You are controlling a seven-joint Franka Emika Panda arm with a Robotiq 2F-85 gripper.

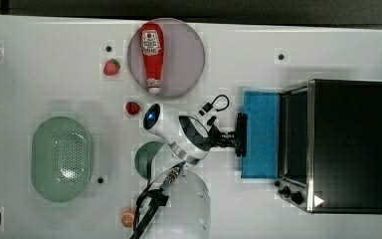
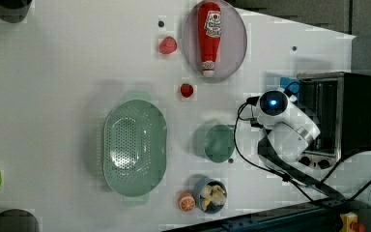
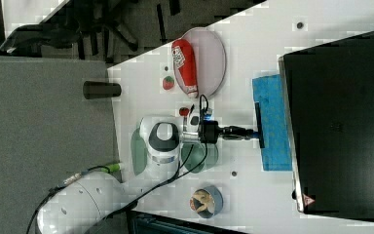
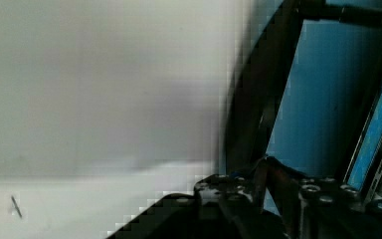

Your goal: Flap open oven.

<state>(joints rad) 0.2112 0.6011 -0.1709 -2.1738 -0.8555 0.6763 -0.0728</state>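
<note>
One arm, one appliance: the oven (image 1: 348,144) stands at the top view's right edge of the white table (image 1: 54,74), its blue-tinted door (image 1: 261,134) already swung down to lie roughly flat toward the top view's left, leaving the cavity exposed. Judged from this, the flap-open is essentially done — what remains is to let go of the dark bar handle (image 1: 240,134) and draw the arm clear. The gripper (image 1: 235,137) reaches slanting down from the top view's left, its jaws clenched around the handle near its middle; the right view shows the same grip, the gripper (image 3: 253,132) meeting the bar at the door's free edge. The arm stretches low over the table, wrist extended toward the oven, with its cable looping behind. The wrist view looks along the handle (image 4: 258,99) against the blue glass. Standing apart from the oven are a ketchup bottle (image 1: 151,55) lying on a round plate (image 1: 189,55), two strawberries, a green colander (image 1: 62,158) and a small green bowl (image 1: 146,157) partly under the arm.
</note>
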